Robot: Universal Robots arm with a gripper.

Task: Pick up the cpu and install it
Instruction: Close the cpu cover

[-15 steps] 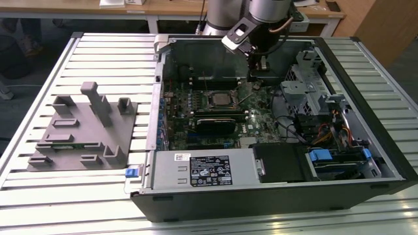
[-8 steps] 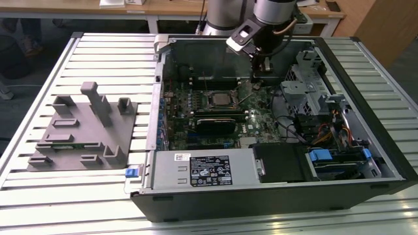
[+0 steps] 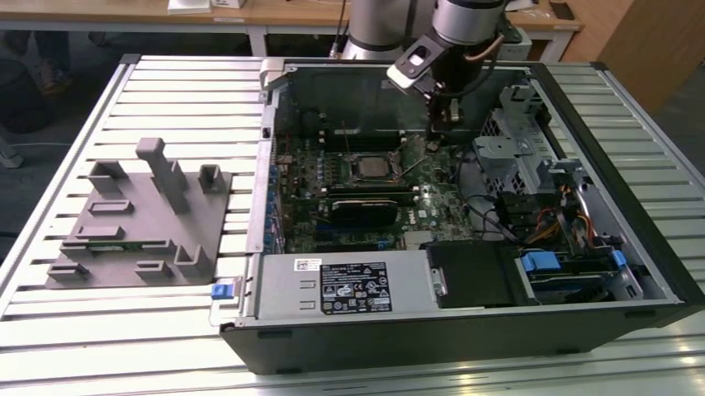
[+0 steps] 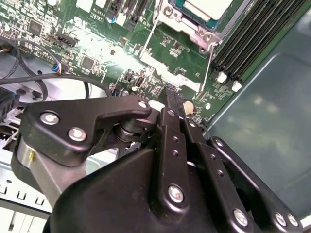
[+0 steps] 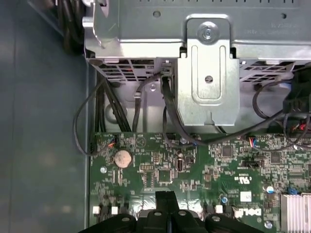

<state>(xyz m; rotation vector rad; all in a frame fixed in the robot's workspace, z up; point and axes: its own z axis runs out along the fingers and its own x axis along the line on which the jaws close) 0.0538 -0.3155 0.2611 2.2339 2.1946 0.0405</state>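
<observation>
Pressed together and pinching nothing, my gripper [image 3: 437,130] is hovering low over the motherboard [image 5: 194,170] inside the open computer case [image 3: 463,330]. Going from the exterior view's left: the grey tray [image 3: 132,239] is lying on the bench [image 3: 165,91], well apart from me. Next, the cpu [image 4: 206,7] is sitting silvery side up in its socket [image 4: 194,30] near the middle of the board, so I am judging the placing done and the locking down to be the step in hand. My fingertips [image 5: 160,201] are hanging just to the exterior view's right of the socket, near its wire lever [image 4: 210,58]. To do this well I am aiming to hold the tips narrow, off the chip's top and clear of the memory slots [image 4: 248,43]. Rightmost, the drive cage [image 3: 518,148] is crowding me, so I am minding its cables [image 5: 121,111]
</observation>
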